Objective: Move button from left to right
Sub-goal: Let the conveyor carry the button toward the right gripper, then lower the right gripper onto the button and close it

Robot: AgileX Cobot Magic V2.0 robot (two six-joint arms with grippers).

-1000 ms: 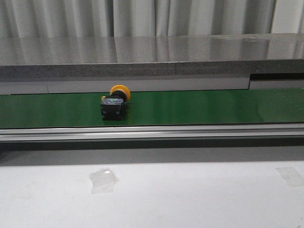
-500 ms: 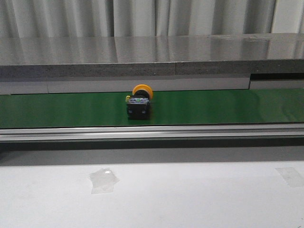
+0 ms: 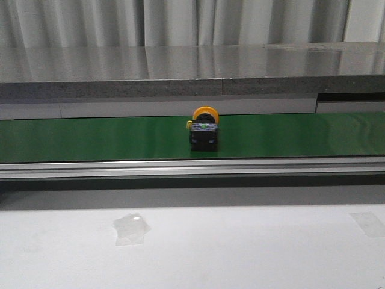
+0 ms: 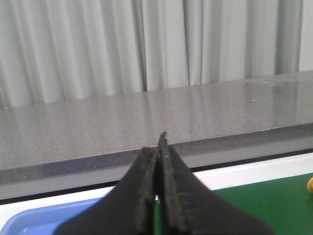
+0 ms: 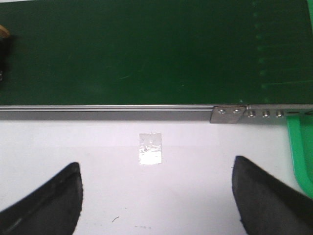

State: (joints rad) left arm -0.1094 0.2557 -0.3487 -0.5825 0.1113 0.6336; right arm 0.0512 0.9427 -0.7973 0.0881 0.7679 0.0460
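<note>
On the green conveyor belt (image 3: 90, 137), near its middle in the front view, the button (image 3: 204, 129) stands free, orange-yellow cap toward the grey ledge (image 3: 180, 75) behind. No arm touches it. Left end effector (image 4: 157, 161): fingers pressed together, empty, with a blue tray (image 4: 29, 223) edge beside it. Right end effector (image 5: 156, 196): fingers spread wide above the white tabletop (image 5: 195, 156), over a tape patch (image 5: 150, 148) just beside the belt's metal rail (image 5: 107, 113).

Orange-capped, dark-bodied button (image 3: 204, 127); green belt (image 3: 90, 138); black hands.
</note>
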